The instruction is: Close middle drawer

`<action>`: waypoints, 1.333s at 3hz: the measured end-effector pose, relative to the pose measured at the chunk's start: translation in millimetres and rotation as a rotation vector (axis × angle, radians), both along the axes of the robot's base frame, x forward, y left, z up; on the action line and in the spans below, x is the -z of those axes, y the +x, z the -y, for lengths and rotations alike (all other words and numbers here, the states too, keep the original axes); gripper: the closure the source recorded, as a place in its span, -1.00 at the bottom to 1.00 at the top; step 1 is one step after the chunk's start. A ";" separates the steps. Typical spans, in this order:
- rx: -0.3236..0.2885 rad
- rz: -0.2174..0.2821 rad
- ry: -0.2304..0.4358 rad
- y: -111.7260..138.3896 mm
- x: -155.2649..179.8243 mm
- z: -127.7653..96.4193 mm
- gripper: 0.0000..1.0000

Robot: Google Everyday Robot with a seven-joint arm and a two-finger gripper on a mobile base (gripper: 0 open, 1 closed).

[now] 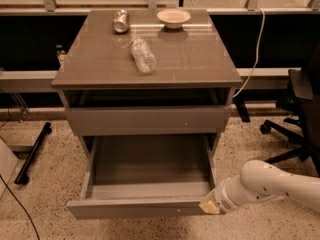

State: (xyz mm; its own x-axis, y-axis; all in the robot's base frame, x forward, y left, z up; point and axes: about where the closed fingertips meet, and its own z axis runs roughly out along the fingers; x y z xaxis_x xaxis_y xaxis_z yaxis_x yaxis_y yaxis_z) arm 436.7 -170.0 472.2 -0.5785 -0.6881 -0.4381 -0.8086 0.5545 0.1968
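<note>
The middle drawer (pixel 140 208) of the grey cabinet (pixel 150 59) is pulled far out, showing its deep, empty grey box. Its flat, handle-less front faces me low in the view. The top drawer (pixel 147 120) above it stands out a little, with a dark gap under the cabinet top. The lowest drawer is hidden under the open one. My gripper (pixel 210 206), at the end of the white arm (pixel 265 186), is at the right end of the middle drawer's front, touching or nearly touching its corner.
On the cabinet top lie a clear plastic bottle (pixel 143 55), a tipped can (pixel 121 21) and a pale bowl (pixel 173 18). A black office chair (pixel 299 114) stands at the right. A white cable (pixel 256 54) hangs at the right rear. A black stand leg (pixel 33 153) lies on the floor at the left.
</note>
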 end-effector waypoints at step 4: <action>0.145 0.041 0.135 31.1 51.3 0.7 1.00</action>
